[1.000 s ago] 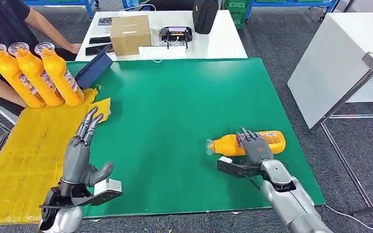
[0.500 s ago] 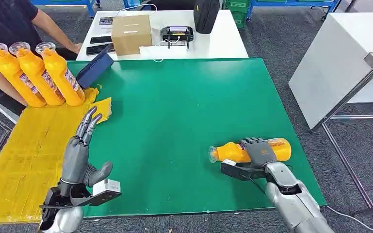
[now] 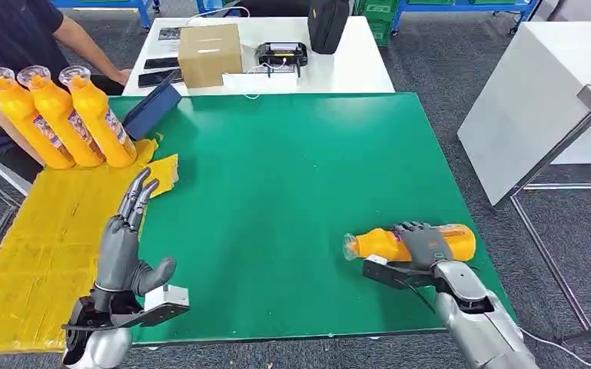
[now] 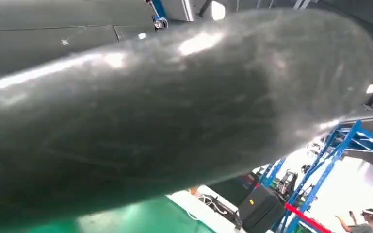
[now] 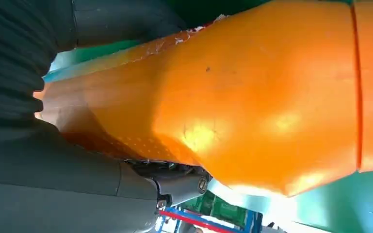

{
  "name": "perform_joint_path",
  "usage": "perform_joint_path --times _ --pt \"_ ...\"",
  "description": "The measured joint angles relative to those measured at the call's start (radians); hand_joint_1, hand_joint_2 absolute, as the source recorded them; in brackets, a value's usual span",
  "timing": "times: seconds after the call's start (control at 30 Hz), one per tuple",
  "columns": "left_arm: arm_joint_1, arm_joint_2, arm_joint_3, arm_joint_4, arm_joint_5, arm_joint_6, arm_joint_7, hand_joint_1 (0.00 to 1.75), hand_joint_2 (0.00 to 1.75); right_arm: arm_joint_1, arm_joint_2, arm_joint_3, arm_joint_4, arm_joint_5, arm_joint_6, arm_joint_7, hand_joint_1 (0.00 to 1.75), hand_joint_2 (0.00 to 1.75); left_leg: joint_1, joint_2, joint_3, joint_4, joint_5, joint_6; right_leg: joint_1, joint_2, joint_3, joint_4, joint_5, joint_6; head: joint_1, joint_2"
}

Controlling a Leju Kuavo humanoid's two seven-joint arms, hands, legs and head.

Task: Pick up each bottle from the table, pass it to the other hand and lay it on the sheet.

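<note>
An orange bottle (image 3: 373, 244) lies on its side near the front right of the green table (image 3: 292, 169), cap pointing left. My right hand (image 3: 424, 244) wraps over its middle; in the right wrist view the bottle (image 5: 271, 97) sits against the dark fingers (image 5: 19, 63) with the thumb under it. My left hand (image 3: 124, 242) stands with its fingers apart and nothing in it, over the edge of the yellow sheet (image 3: 38, 246). Three more orange bottles (image 3: 69, 115) rest side by side at the sheet's far end. The left wrist view has a blurred dark part of the left hand (image 4: 174, 107).
A blue case (image 3: 150, 110) leans at the sheet's far corner. Behind the green table, a white table carries a cardboard box (image 3: 207, 54), a controller (image 3: 279, 54) and a black bag (image 3: 325, 23). A person (image 3: 15, 31) stands far left. Another white table (image 3: 538, 84) is right.
My right hand has drawn the bottle a little right and toward me. The left hand has barely moved.
</note>
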Motion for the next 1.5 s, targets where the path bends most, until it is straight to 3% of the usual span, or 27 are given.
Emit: perform_joint_path --times 0.17,0.3,0.33,0.37,0.47,0.5,0.73,1.1,1.5 --pt "0.0 0.0 0.0 0.0 0.015 -0.009 -0.003 0.0 0.0 0.004 0.0 -0.006 -0.002 -0.045 0.001 -0.025 1.75 1.75 0.0 0.0 0.0 0.0 0.0 0.0 0.0 0.0 0.001 -0.001 0.0 0.0 0.0 0.0" --pt "0.023 0.0 0.0 -0.009 0.267 -0.213 -0.037 0.0 0.0 0.051 0.019 -0.078 -0.094 -0.388 0.07 -0.178 1.75 1.75 0.002 0.002 0.001 0.0 -0.001 0.0 0.002 0.001 0.004 -0.002 0.0 0.0 0.001 0.0" --pt "0.035 -0.002 0.0 -0.017 0.34 -0.274 -0.045 0.0 0.0 0.072 0.032 -0.092 -0.145 -0.473 0.089 -0.192 1.75 1.75 0.002 0.004 0.001 0.0 -0.003 -0.002 0.003 0.003 0.012 -0.002 0.001 0.0 0.002 0.0" --pt "0.05 -0.006 0.003 -0.029 0.425 -0.349 -0.048 0.0 1.75 0.103 0.051 -0.099 -0.216 -0.531 0.092 -0.193 1.75 1.75 0.003 0.008 0.0 0.0 -0.003 -0.002 0.003 0.007 0.013 -0.002 0.002 0.0 0.002 0.0" --pt "0.08 -0.024 0.013 -0.057 0.538 -0.445 -0.048 0.0 1.75 0.148 0.085 -0.089 -0.328 -0.553 0.094 -0.181 1.75 1.75 0.002 0.011 0.0 0.0 -0.003 -0.002 0.003 0.01 0.01 -0.002 0.002 0.0 0.0 0.0" --pt "0.116 -0.051 0.022 -0.105 0.644 -0.532 -0.039 0.0 1.75 0.205 0.133 -0.033 -0.5 -0.561 0.082 -0.128 1.75 1.75 0.002 0.01 -0.005 0.0 -0.002 -0.003 0.003 0.01 0.004 0.001 0.002 0.0 0.0 0.0" --pt "0.175 -0.111 0.018 -0.198 0.679 -0.555 -0.061 0.0 1.75 0.23 0.212 0.168 -0.747 -0.512 0.004 -0.103 1.75 1.75 0.002 0.006 -0.014 0.0 0.002 -0.003 0.003 0.007 -0.006 0.004 0.001 0.0 0.0 0.0" --pt "0.191 -0.127 -0.023 -0.258 0.668 -0.555 -0.098 0.0 1.75 0.211 0.251 0.317 -0.753 -0.489 -0.023 -0.104 1.75 1.75 0.001 0.004 -0.017 0.0 0.001 -0.003 0.002 0.006 -0.008 0.004 0.001 0.0 0.0 0.0" --pt "0.191 -0.126 -0.058 -0.262 0.647 -0.558 -0.103 0.0 1.75 0.206 0.259 0.333 -0.739 -0.51 -0.053 -0.114 1.75 1.75 0.001 0.004 -0.018 0.0 0.001 -0.003 0.002 0.006 -0.009 0.004 0.001 0.0 0.0 0.0"
